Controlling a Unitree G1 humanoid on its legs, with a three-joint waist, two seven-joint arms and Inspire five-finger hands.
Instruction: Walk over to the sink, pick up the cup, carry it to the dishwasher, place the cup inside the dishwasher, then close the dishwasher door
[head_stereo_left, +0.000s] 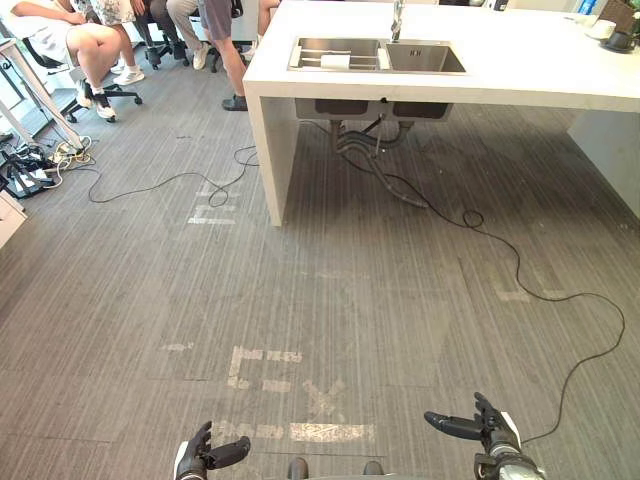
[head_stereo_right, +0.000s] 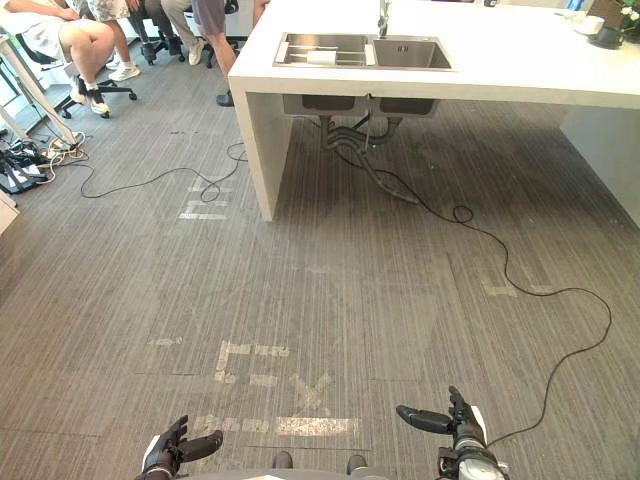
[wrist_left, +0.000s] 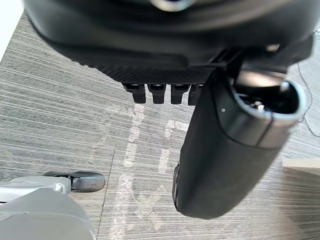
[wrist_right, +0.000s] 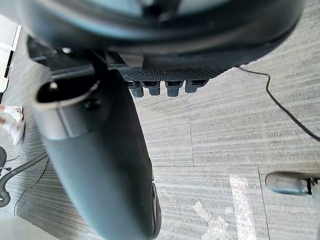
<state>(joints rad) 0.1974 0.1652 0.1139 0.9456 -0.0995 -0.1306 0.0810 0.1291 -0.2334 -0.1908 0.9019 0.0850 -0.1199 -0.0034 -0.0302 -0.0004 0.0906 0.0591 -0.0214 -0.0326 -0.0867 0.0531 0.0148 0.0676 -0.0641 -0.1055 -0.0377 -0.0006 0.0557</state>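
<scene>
A steel double sink (head_stereo_left: 425, 58) is set into a white counter (head_stereo_left: 520, 75) far ahead of me. A small white object (head_stereo_left: 335, 61), possibly the cup, lies on a rack in the sink's left basin; it is too small to tell for sure. My left hand (head_stereo_left: 205, 455) hangs low at the near edge, open, fingers straight and holding nothing. My right hand (head_stereo_left: 480, 428) hangs at the near right, also open and empty. In the wrist views the left thumb (wrist_left: 225, 145) and the right thumb (wrist_right: 100, 160) stand out over bare floor.
A faucet (head_stereo_left: 397, 20) rises behind the sink, pipes (head_stereo_left: 360, 140) hang under it. Black cables (head_stereo_left: 520, 270) snake across the grey floor from there. Several people sit on chairs (head_stereo_left: 85, 45) at the far left. Pale tape marks (head_stereo_left: 265, 365) lie on the floor ahead.
</scene>
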